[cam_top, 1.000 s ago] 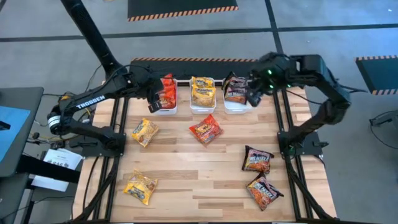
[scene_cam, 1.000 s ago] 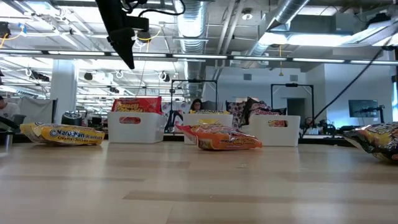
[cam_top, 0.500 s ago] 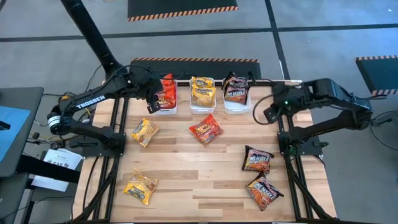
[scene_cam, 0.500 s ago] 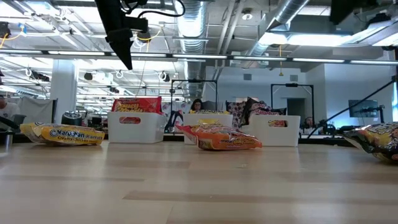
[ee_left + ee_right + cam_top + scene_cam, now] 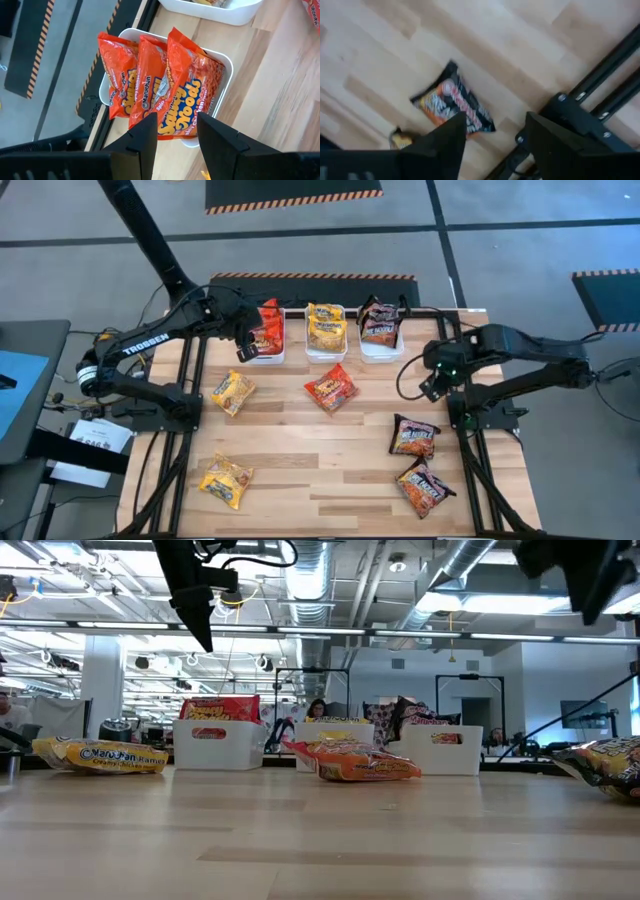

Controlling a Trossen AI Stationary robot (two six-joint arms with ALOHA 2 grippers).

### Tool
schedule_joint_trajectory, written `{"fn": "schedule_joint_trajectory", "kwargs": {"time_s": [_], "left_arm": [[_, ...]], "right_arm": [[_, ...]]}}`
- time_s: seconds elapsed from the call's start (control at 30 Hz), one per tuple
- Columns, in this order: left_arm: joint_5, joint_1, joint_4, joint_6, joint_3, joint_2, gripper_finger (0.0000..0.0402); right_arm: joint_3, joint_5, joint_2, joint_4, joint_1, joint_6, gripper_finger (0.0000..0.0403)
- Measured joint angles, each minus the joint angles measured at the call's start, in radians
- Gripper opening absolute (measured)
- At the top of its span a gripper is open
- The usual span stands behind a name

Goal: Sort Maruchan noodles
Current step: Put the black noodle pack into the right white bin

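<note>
Red noodle packets (image 5: 165,85) stand on edge in the left white tub (image 5: 266,352), yellow ones (image 5: 325,327) in the middle tub, dark ones (image 5: 379,323) in the right tub. Flat on the table lie two loose yellow packets (image 5: 232,392) (image 5: 226,480), one red (image 5: 331,388) and two dark (image 5: 414,437) (image 5: 425,486). My left gripper (image 5: 175,137) hangs open and empty above the red tub. Near the right edge, high over the farther dark packet, my right gripper (image 5: 495,142) is open and empty.
The three tubs stand in a row along the far edge of the wooden table (image 5: 300,440). Black frame rails (image 5: 470,450) run along both sides. The table's middle and near centre are bare wood. In the low view, my right arm (image 5: 580,570) shows at the top right.
My right gripper has left the spot over the dark packets' tub, swung toward the table's right edge and the near side, sunk and rolled. It now points nearly straight down. The packets and my left arm have kept still.
</note>
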State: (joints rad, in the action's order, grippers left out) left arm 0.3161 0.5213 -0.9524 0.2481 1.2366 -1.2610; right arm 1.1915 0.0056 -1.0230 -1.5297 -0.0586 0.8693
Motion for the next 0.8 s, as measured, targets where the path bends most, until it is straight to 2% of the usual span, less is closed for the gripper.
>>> {"fn": "schedule_joint_trajectory", "kwargs": {"time_s": [0.2, 0.47, 0.8], "left_arm": [[0.000, 0.000, 0.000, -0.033, 0.000, 0.000, 0.0128], [-0.013, 0.000, 0.000, -0.128, 0.000, 0.000, 0.0128], [-0.138, 0.000, -0.001, -0.281, 0.000, 0.000, 0.0128]], "right_arm": [[-0.205, -0.158, 0.071, 0.164, 0.000, -0.095, 0.0245], [-0.448, -0.271, 0.147, 0.333, 0.000, -0.129, 0.0245], [-0.559, -0.268, 0.087, 0.479, 0.037, -0.227, 0.0244]]}}
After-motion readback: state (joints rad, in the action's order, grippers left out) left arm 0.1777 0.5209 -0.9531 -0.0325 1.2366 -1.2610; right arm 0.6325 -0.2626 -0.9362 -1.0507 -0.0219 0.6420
